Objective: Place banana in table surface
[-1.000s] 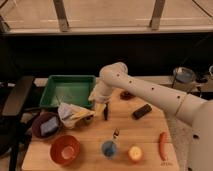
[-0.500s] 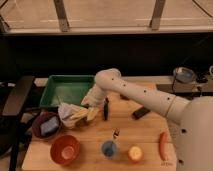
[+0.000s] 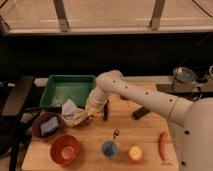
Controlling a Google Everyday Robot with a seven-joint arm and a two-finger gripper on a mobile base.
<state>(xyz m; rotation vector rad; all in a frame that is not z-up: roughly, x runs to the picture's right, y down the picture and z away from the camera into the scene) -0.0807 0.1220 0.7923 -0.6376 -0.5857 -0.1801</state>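
My gripper (image 3: 90, 114) is low over the left part of the wooden table surface (image 3: 145, 131), right beside the white jug (image 3: 69, 111). A pale-yellow banana (image 3: 82, 119) shows at the gripper's tip, above the tabletop and against the jug. I cannot tell whether the gripper holds it. The white arm (image 3: 135, 95) reaches in from the right.
A green tray (image 3: 67, 89) lies behind the jug. A purple bowl (image 3: 47, 125), an orange bowl (image 3: 65, 149), a blue cup (image 3: 109, 148), a round yellow fruit (image 3: 135, 153), an orange-red stick (image 3: 162, 145) and two dark objects (image 3: 105, 111) (image 3: 140, 112) sit on the table.
The gripper has moved left and down, from in front of the tray to beside the white jug. The other objects have not moved.
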